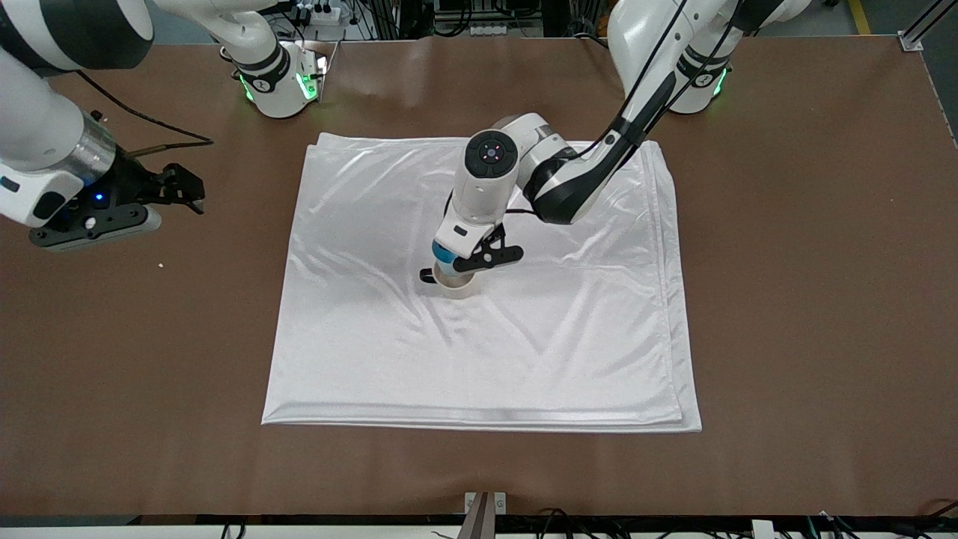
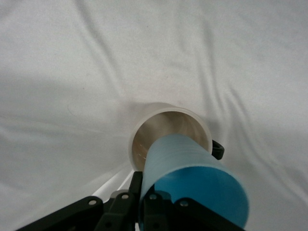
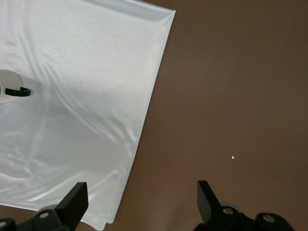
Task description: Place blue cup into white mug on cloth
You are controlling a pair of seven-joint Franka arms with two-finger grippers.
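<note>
The blue cup (image 2: 192, 185), mid-frame in the front view, hangs clamped in my left gripper (image 1: 465, 260) fingers just over the white mug (image 2: 168, 137) on the cloth (image 1: 374, 337). Insertion is under way; next, I judge, comes a straight descent, then release. My right gripper (image 3: 139, 202) moves spread wide above the worktop (image 1: 808, 299) at frame left.

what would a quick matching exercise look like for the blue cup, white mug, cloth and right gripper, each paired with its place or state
Things:
1. blue cup
2. white mug
3. cloth
4. right gripper

Places or states:
A. spread flat on the brown table
B. open, over bare table beside the cloth's edge
C. standing upright on the cloth
D. held in the left gripper, over the mug's mouth

Pairs: 1-D, 2-C, 3-A, 4-B
</note>
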